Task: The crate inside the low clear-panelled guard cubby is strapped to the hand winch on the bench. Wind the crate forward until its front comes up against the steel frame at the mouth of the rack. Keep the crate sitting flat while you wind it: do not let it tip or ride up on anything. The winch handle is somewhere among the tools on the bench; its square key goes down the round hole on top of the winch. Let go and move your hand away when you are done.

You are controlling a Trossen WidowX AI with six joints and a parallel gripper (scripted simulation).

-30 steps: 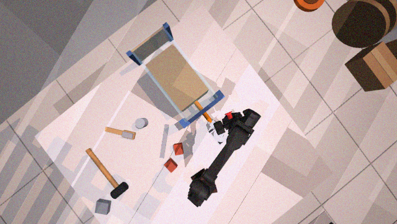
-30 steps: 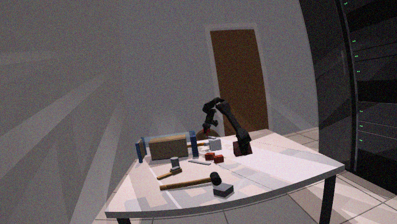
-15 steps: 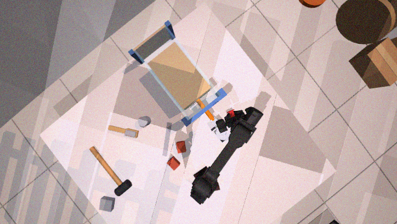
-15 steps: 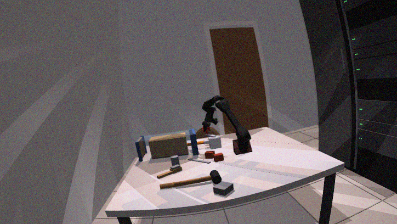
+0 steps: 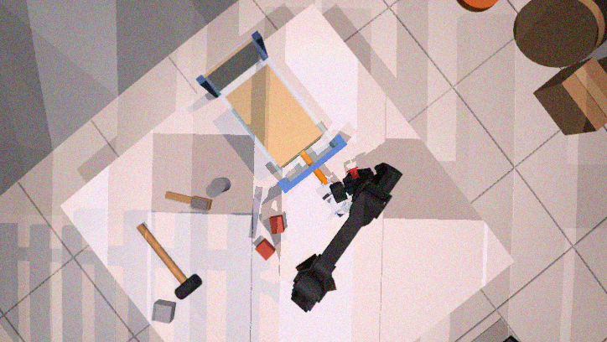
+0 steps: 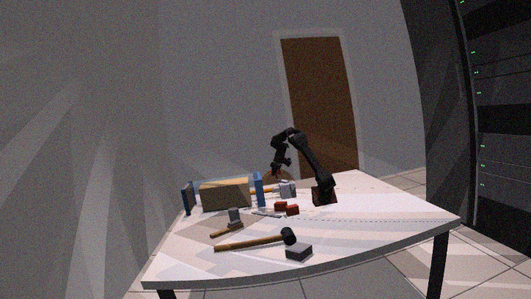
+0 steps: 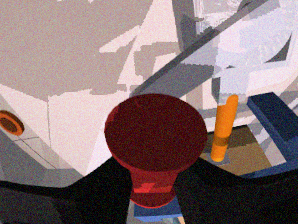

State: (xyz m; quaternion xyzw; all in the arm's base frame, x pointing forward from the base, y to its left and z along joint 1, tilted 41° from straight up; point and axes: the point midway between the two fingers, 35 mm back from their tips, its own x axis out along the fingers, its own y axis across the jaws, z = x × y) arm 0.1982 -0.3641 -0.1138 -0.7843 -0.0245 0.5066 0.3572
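My gripper (image 5: pixel 352 176) (image 6: pixel 276 171) (image 7: pixel 150 147) is shut on the red knob (image 5: pixel 353 172) (image 7: pixel 155 131) of the winch handle, beside and above the winch (image 6: pixel 287 190). A grey bar (image 7: pixel 167 70) runs from behind the knob toward the upper right of the wrist view. Whether the key sits in the winch's hole is hidden. The crate (image 5: pixel 272 114) (image 6: pixel 224 195) sits flat between the clear panels. A gap shows between its front and the blue steel frame (image 5: pixel 313 163) (image 6: pixel 259 189). The orange strap (image 5: pixel 319 173) (image 7: pixel 224 130) runs out under the frame toward the winch.
Two red blocks (image 5: pixel 277 224) (image 5: pixel 265 249) and a flat grey strip (image 6: pixel 266 214) lie near the winch. A small hammer (image 5: pixel 200 202), a grey cylinder (image 5: pixel 218 187), a black-headed mallet (image 5: pixel 188 286) and a grey block (image 5: pixel 163 311) are farther off on the bench.
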